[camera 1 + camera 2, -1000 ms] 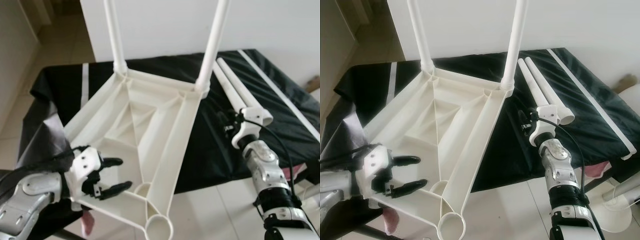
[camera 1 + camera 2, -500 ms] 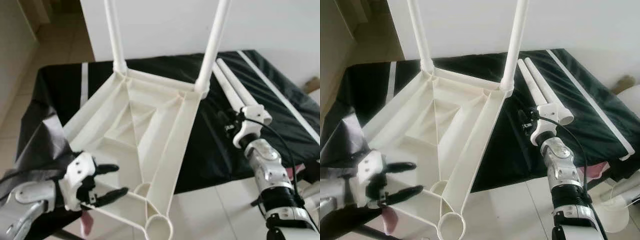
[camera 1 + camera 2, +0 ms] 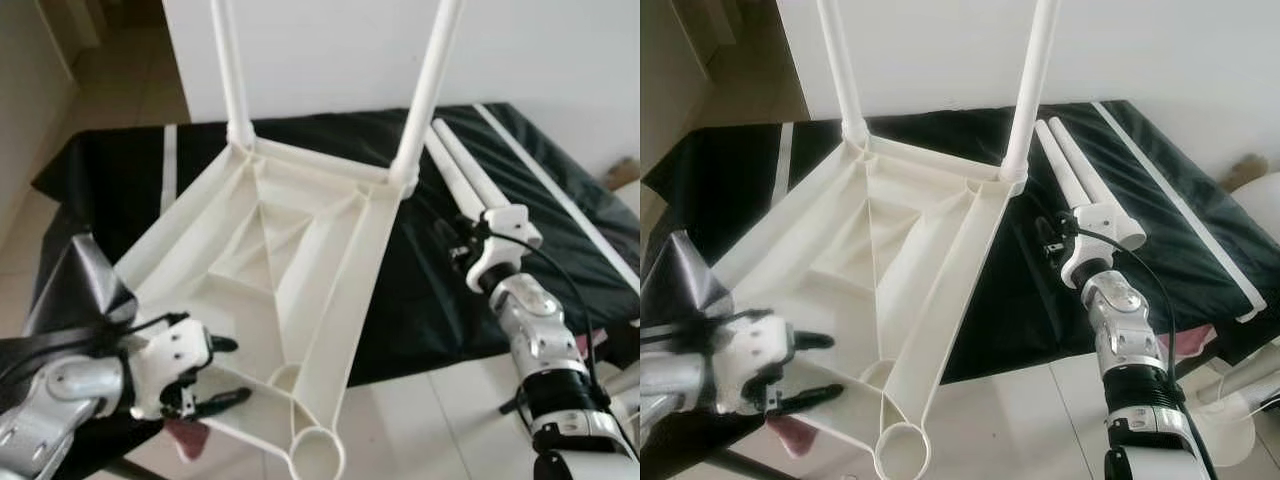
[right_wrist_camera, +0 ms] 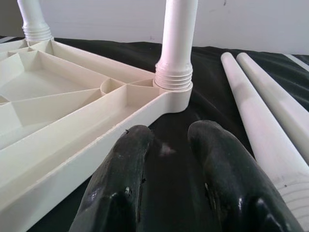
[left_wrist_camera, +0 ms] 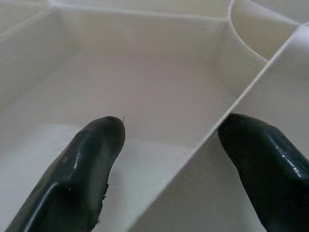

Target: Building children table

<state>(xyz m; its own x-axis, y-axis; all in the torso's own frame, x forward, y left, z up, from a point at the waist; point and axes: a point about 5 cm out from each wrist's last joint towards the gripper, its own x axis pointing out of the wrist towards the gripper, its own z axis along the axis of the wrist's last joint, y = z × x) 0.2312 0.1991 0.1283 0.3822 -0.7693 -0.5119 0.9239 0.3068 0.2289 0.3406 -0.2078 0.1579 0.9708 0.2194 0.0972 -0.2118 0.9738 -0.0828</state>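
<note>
Black cloth (image 3: 440, 290) covers the work surface under a white wall, and on it lies the children's tabletop (image 3: 290, 260), turned underside up so its ribs and leg sockets face the robot. Two screwed-in legs (image 3: 425, 90) rise from the tabletop's far corners; the near socket (image 3: 316, 455) is an open ring, overhanging the cloth's near edge.

The left gripper (image 3: 222, 372) sits at the tabletop's near left rim with its black fingers (image 5: 84, 169) spread apart, one on each side of a thin rib and not squeezing it, judging by the left wrist view. That placement looks meant to pin or turn the top while a leg goes in.

The right gripper (image 4: 169, 159) hovers low over the cloth just right of the tabletop, beside the two loose legs (image 3: 470, 180), which lie side by side. Its fingers are nearly together, with a narrow gap and nothing between them. A black cable (image 3: 560, 280) loops along that wrist and could snag on the legs. Pale floor tiles (image 3: 430, 420) show below the tabletop.
</note>
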